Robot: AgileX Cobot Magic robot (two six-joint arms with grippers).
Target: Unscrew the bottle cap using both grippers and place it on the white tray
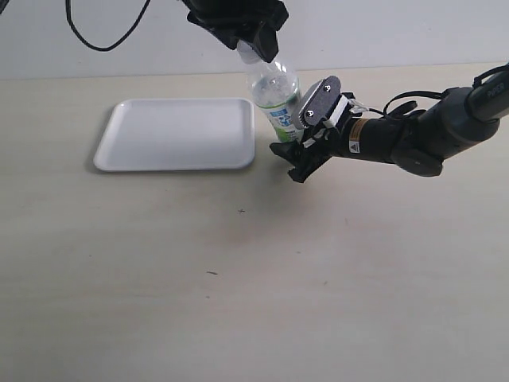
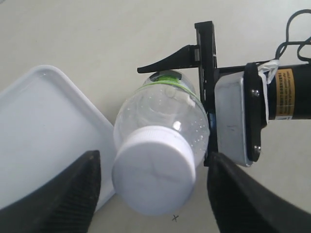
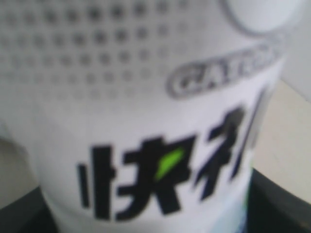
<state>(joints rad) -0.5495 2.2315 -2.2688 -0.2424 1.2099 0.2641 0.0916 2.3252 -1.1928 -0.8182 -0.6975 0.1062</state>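
The bottle (image 1: 276, 97) leans on the table just right of the white tray (image 1: 179, 134), with its bottle cap (image 1: 253, 54) still on the neck. My right gripper (image 1: 293, 155), the one with the grey plate, is shut on the bottle's lower body. The label (image 3: 146, 121) fills the right wrist view, with dark fingers (image 3: 277, 204) at its sides. My black left gripper (image 1: 256, 44) hangs over the top. In the left wrist view the bottle cap (image 2: 154, 177) sits between the open fingers (image 2: 58, 194), and a gap shows on each side.
The tray's near corner (image 2: 43, 126) lies right beside the bottle in the left wrist view. A black cable (image 1: 87, 36) loops against the back wall. The right arm (image 1: 429, 131) stretches in low from the right. Bare table (image 1: 238, 278) spreads in front.
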